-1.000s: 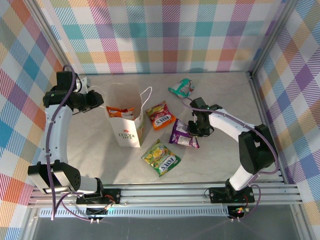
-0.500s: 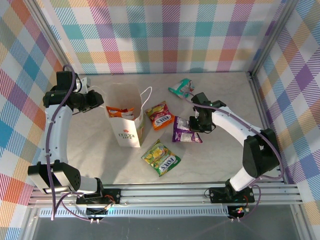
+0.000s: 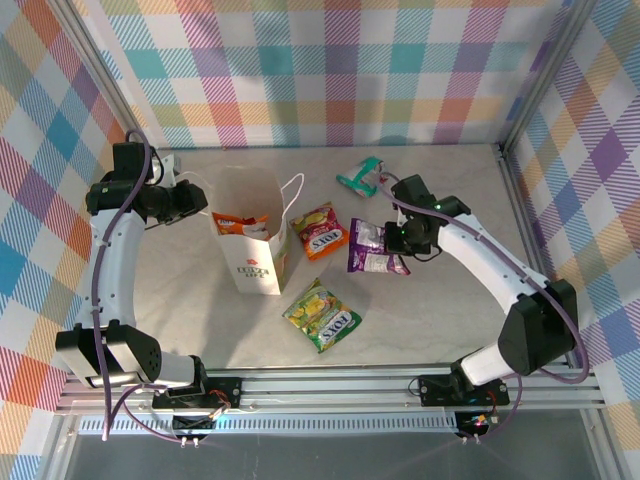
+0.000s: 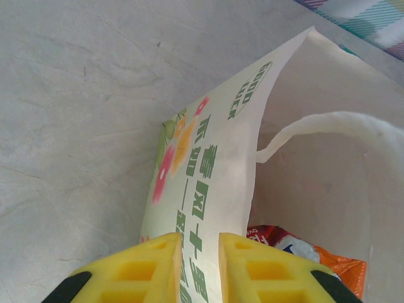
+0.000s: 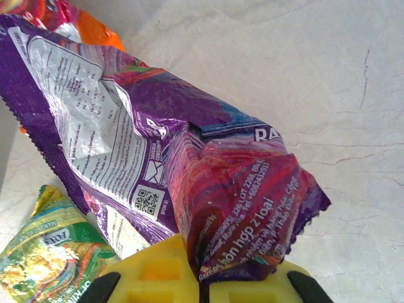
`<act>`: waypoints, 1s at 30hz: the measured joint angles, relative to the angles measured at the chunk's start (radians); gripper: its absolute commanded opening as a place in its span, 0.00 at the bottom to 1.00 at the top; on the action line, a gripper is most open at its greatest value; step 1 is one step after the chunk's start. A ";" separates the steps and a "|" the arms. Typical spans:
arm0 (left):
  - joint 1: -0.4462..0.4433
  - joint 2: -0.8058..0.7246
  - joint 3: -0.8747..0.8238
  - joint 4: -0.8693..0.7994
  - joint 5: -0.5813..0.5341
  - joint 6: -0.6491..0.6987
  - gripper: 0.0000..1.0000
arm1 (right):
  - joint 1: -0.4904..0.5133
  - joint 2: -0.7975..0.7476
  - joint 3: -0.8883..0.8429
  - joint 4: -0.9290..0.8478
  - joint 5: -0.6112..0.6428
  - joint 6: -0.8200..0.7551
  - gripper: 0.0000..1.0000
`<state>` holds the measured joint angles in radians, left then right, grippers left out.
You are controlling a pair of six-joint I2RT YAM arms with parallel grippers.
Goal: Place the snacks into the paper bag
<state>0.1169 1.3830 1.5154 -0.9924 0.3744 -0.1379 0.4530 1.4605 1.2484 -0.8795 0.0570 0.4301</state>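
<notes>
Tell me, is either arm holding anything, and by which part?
Yes. The right end effector pinches the purple packet by one crimped end; the left end effector holds nothing.

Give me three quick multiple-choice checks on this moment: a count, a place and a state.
1. Packets outside the paper bag, held one included: A two; B six; C four.
2. The green-yellow packet lies: A on the table, front-right of the bag; B in the bag; C against the back wall.
3. The right gripper is: A open; B shut on the purple packet; C shut on a cord handle.
Answers: C, the orange packet, teal packet, green-yellow and purple ones show outside. A, the top view shows it there. B, the wrist view shows it clamped.
</notes>
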 measured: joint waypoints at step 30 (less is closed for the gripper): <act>0.000 -0.012 0.000 0.004 0.027 -0.003 0.21 | 0.060 -0.126 0.396 -0.095 0.040 -0.029 0.00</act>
<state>0.1173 1.3708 1.5158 -0.9882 0.4015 -0.1410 0.5125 1.3342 1.6440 -0.9741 0.0967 0.4011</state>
